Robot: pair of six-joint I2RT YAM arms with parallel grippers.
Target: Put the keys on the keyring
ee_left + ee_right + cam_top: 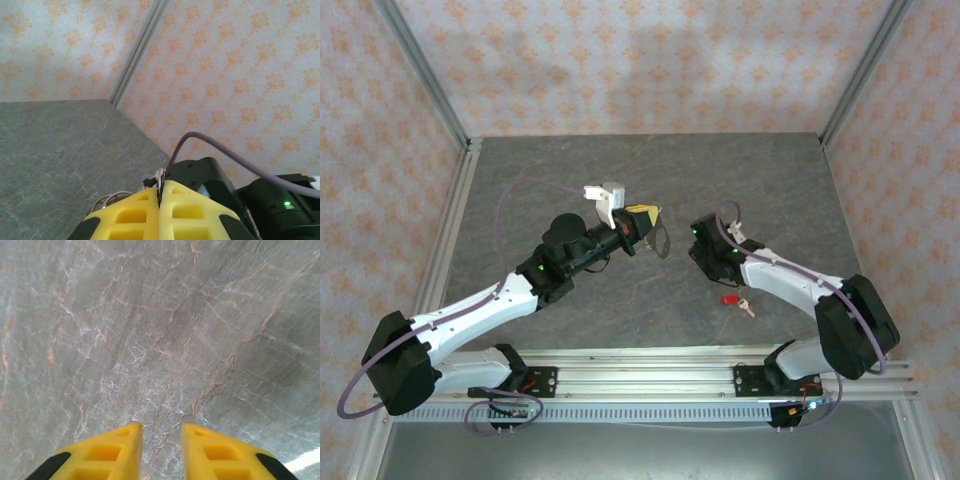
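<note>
I see my left gripper (160, 194) squeezed tight on the keyring (104, 202), the chain loop hanging by its tips, my right gripper (161, 432) a little bit open over the grey table (570, 170) with nothing in it, the brass-coloured key (730, 299) lying on the table beside my right arm (790, 280), apart from both grippers.

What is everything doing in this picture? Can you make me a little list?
key: brass-coloured head, lying flat on the table, beside the right arm, not on the ring yet
ring: thin metal chain loop, hanging from the left pincer
left pincer: shut, pinching the ring between its yellow fingers
right pincer: open, empty, pointing down at bare table
job left: thread the key onto the ring
</note>
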